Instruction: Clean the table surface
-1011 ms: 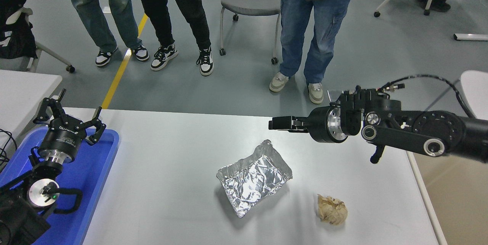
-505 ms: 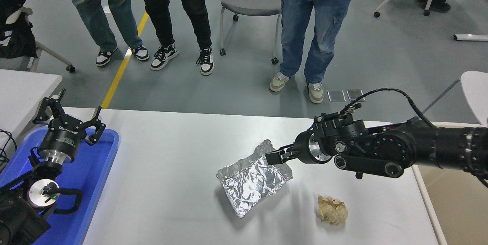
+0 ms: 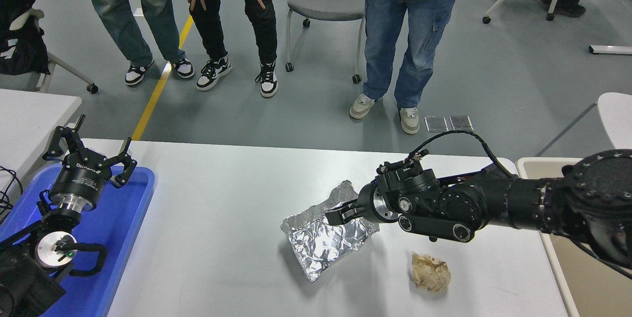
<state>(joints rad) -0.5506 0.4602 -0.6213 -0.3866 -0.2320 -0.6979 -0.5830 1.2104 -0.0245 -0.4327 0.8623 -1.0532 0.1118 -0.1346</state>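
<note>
Matte white-grey table surface (image 3: 222,238); right end effector (image 3: 334,216), closure unclear, over crumpled foil (image 3: 321,243).

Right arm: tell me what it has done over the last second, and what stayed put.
The right gripper swung down and left from above the table's far side to the upper part of the foil tray; a grasp isn't visible. The foil tray, the crumpled paper ball and the left gripper over the blue tray stayed put.

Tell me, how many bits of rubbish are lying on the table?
2: a foil wrapper mid-table under the right hand, and a crumpled paper ball nearer the front right.
</note>
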